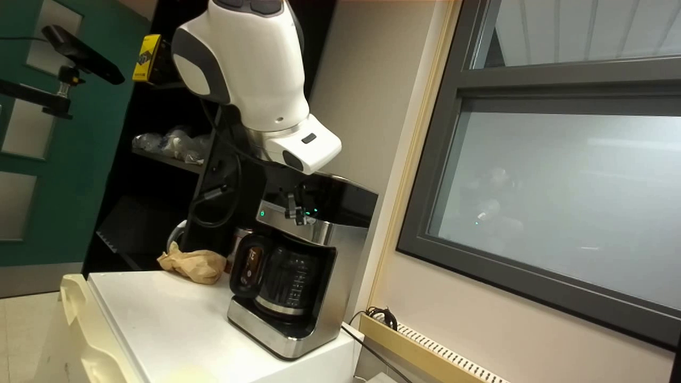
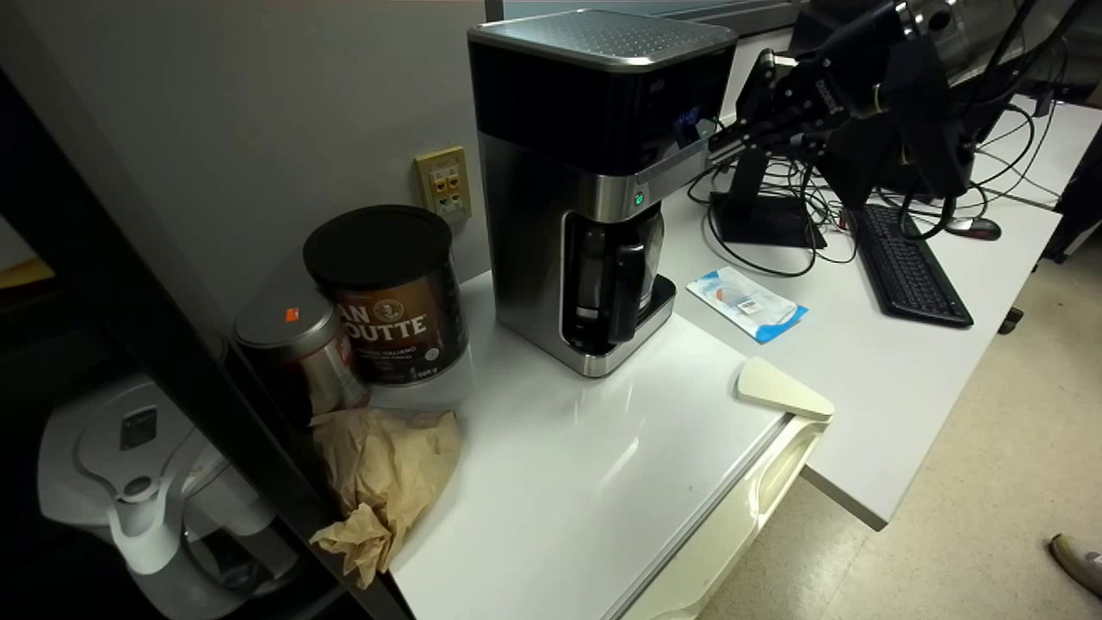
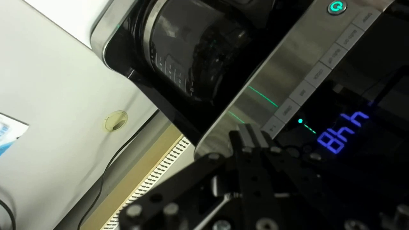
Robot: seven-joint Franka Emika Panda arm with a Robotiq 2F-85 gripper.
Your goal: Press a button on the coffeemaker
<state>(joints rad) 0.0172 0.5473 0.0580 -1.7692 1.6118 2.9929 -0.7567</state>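
the coffeemaker [image 2: 594, 194] is standing upright on the white worktop [image 2: 585, 499], its control panel [image 2: 676, 172] facing the arm [image 1: 260, 80], so that the button strip [image 3: 302, 92] is lying within reach. the carafe [image 1: 284, 276] is sitting in place beneath the panel, its handle [image 2: 628, 293] pointing outward, presumably for easy lifting; the task is not requiring it. the coffee can [image 2: 405, 336] and paper bag [image 2: 387, 482] are occupying the side away from the arm, outside its approach.

the fingers [image 3: 246, 135] are meeting flush, showing no gap and holding nothing; this arrangement is probably serving as a narrow, stiff probe for a small button. in the wrist view, they are pointing at one end of the strip, just beside the button marked 1-4 [image 3: 273, 127]. contact is hard to tell here, as the fingers themselves are covering the spot.

the power button [image 3: 336, 6] is glowing green near the opposite end, well apart from the fingers, and the display [image 3: 345, 129] is showing blue characters, so the coffeemaker is evidently drawing power. the next move is likely calling for a short, straight push; any sideways drift could be catching a neighbouring button.
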